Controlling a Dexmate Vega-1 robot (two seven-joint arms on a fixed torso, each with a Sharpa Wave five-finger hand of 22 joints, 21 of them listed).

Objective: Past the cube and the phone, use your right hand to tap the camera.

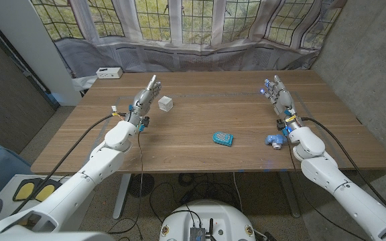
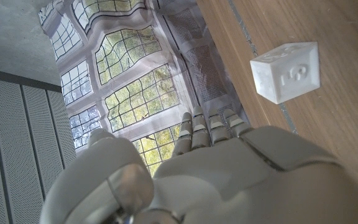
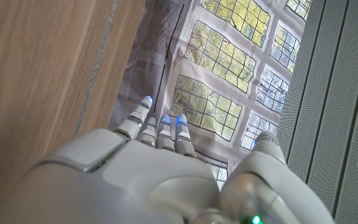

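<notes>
Up near the far right edge of the surface (image 1: pixel 200 157), the right hand (image 1: pixel 277 94) stands with fingers straight and slightly apart, holding nothing. Behind it, nearer the front edge beside the right forearm, sits the small blue camera (image 1: pixel 273 140), with the teal phone (image 1: pixel 223 138) mid-surface. Toward the far left, the cube (image 1: pixel 165 103) lies just beside the left hand (image 1: pixel 146 98), likewise empty, fingers extended.

Cube (image 1: pixel 165 103) beside left hand (image 1: pixel 146 96), phone (image 1: pixel 222 138) mid-table, camera (image 1: pixel 273 140) to its right
</notes>
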